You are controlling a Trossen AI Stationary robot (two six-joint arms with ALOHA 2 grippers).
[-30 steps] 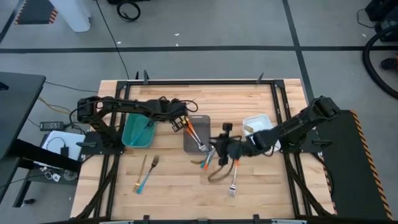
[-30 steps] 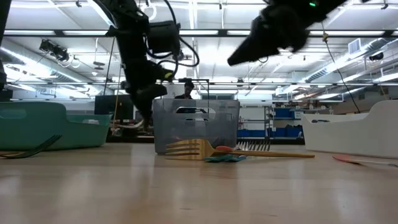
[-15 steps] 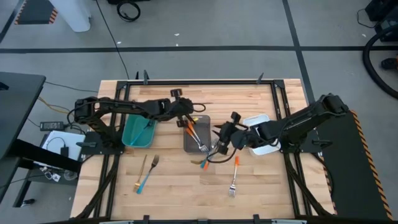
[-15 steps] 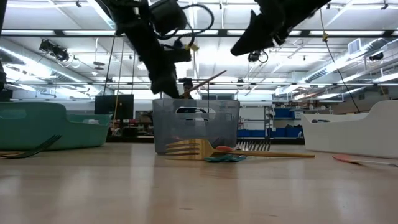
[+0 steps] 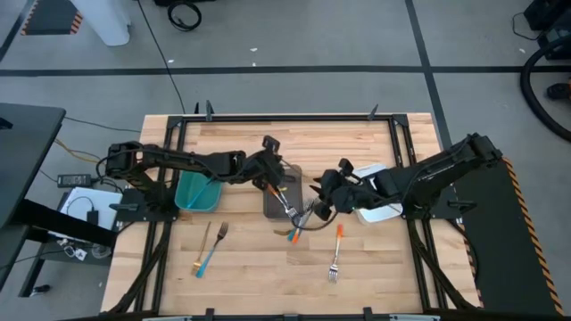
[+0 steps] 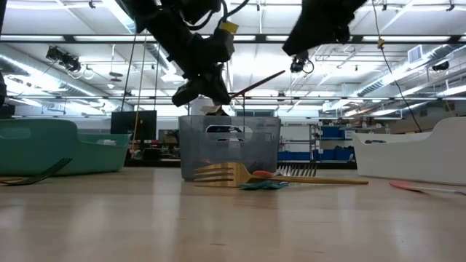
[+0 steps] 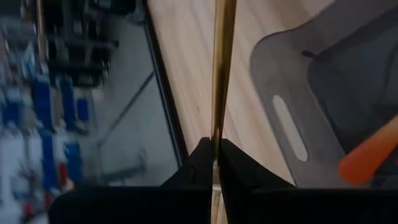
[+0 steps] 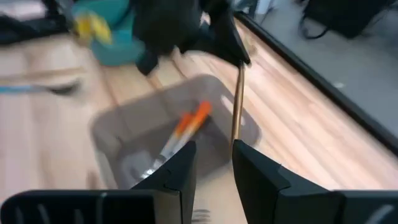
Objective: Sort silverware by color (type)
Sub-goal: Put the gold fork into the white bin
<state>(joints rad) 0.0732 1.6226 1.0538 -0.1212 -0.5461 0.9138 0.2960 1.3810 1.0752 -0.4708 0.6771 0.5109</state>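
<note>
Position has changed within the last second: my left gripper (image 5: 270, 171), clamped on one gold-handled utensil (image 7: 222, 74), has travelled from the teal tray (image 5: 198, 191) to directly above the grey tray (image 5: 270, 210), while my right gripper (image 8: 214, 163), partly open, has risen beside that tray. Since an orange-handled fork (image 8: 186, 127) lies below the left gripper, gold probably belongs elsewhere. Count: three trays including the white tray (image 5: 370, 171); loose on the tabletop, one gold fork (image 5: 206, 239), one blue fork (image 5: 214, 246), one orange fork (image 5: 336, 252), plus an uncountable cluster below the right gripper.
</note>
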